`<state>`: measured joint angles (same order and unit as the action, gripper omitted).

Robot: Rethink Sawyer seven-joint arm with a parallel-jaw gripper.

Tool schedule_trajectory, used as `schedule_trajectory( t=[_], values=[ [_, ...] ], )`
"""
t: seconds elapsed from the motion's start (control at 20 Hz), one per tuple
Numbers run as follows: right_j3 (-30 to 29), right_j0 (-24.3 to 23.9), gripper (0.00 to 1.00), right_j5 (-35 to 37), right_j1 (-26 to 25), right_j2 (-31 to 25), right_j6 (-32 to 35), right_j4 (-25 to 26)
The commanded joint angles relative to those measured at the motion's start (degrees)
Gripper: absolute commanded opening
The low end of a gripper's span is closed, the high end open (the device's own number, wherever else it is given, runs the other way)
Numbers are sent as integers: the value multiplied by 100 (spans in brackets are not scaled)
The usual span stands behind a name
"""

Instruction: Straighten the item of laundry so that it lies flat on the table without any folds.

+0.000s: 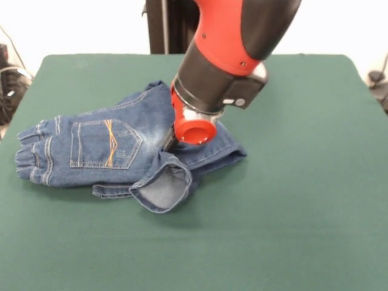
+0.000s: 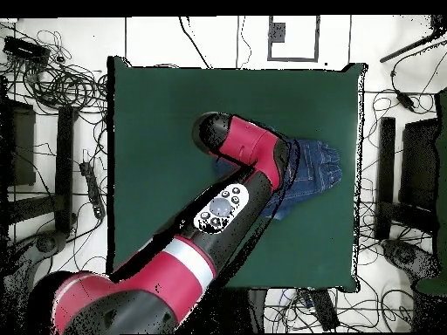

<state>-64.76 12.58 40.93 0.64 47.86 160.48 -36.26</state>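
The jeans (image 1: 115, 151) lie left of centre in the front view on the green tabletop (image 1: 291, 200), waistband toward the left edge, one back pocket with orange stitching facing up. They are not flat — a leg is doubled over, its cuff turned up at lower centre, and another fold runs out to the right. The arm (image 1: 233, 42) comes down from the top and its end sits over the middle of the denim. The jaws (image 1: 171, 140) are mostly hidden under the red wrist, so I cannot tell whether they are released or clenched on cloth. The step in hand looks like drawing the folded leg outward — away from the waistband.
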Motion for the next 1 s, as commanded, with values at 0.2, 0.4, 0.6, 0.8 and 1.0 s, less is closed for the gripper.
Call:
schedule_trajectory(
  t=[0.2, 0.4, 0.6, 0.8, 1.0],
  values=[
    [-606, -8, 0, -1037, 761, -1458, 257, -37],
    [-710, 139, 0, -1198, 1005, -1501, 380, 49],
    [-402, 349, 0, -962, 564, -1318, 1446, -291],
    [145, 496, 0, -492, -17, -871, 2131, -435],
    [233, 596, 0, -330, -216, -650, 2799, -721]
  ],
)
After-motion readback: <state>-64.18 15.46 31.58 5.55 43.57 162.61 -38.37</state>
